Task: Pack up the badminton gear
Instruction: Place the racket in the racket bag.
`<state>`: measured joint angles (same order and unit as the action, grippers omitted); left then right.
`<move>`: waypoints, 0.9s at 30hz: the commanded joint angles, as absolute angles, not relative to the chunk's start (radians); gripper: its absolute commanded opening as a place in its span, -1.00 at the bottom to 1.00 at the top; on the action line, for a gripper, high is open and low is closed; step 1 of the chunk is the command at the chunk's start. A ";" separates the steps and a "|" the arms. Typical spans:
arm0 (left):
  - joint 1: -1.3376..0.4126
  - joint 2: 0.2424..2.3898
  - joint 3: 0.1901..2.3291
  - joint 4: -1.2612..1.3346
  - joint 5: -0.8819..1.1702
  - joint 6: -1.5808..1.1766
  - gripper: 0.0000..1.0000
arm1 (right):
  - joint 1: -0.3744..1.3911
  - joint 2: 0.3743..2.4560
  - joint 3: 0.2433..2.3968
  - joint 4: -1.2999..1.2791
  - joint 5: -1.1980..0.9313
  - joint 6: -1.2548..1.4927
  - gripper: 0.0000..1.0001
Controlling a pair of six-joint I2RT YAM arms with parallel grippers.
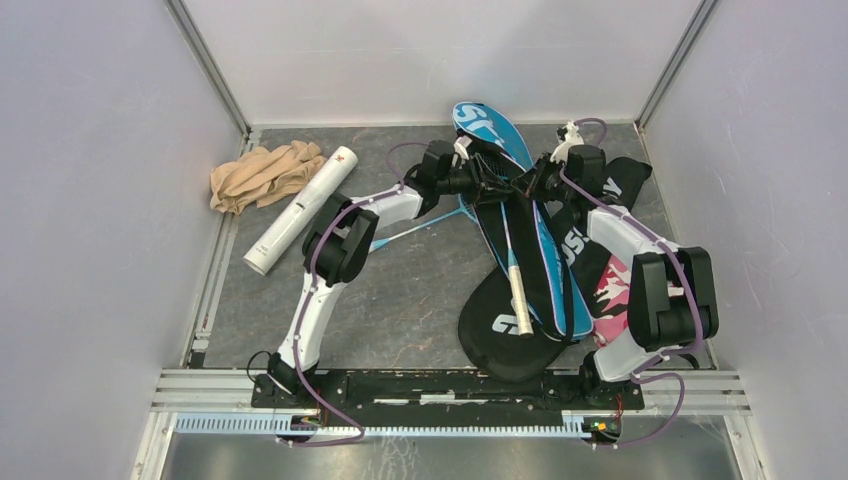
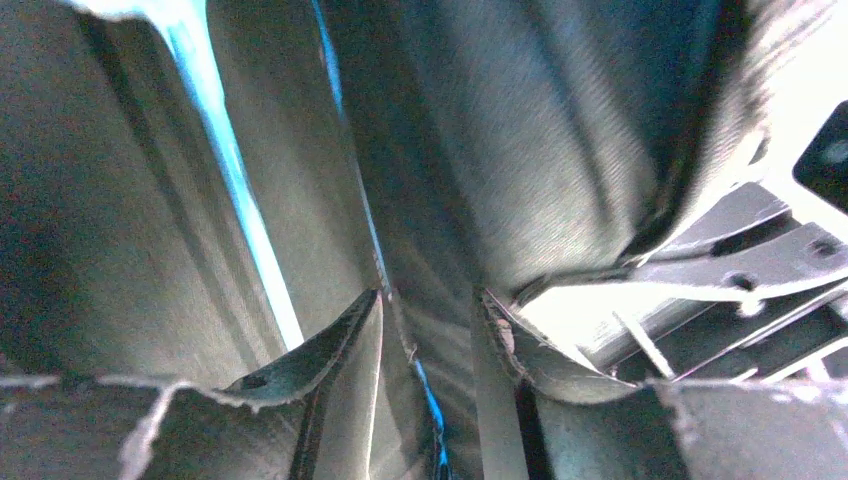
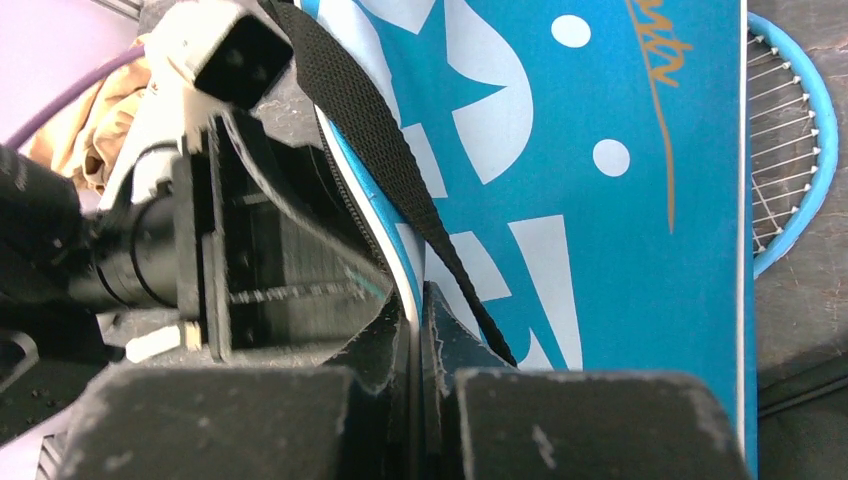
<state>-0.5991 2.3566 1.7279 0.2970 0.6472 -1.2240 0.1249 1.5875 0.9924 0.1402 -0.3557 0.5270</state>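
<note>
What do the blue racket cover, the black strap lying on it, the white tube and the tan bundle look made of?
The blue cover looks like synthetic fabric, smooth and matte, with printed white shapes. The black strap is woven webbing; its ribbed weave shows. The white tube is plastic or card, smooth and straight; I cannot tell which. The tan bundle is soft cloth, crumpled into folds.

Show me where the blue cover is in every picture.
Top external: the blue cover lies in the middle, running from the back toward the near right.
Left wrist: too blurred to tell; only grey fabric with a blue edge shows.
Right wrist: it fills the middle and right.
Shared landmark: the tan cloth, far left in the top view, upper left in the right wrist view.
</note>
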 commanded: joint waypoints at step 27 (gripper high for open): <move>-0.773 2.184 1.477 0.085 0.523 -0.842 -0.06 | 0.065 1.565 0.987 0.235 -0.426 0.638 -1.00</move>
<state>-0.7574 2.1464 1.4239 0.0986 0.5323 -0.8963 0.0696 1.5929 0.9920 0.1635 -0.4030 0.6056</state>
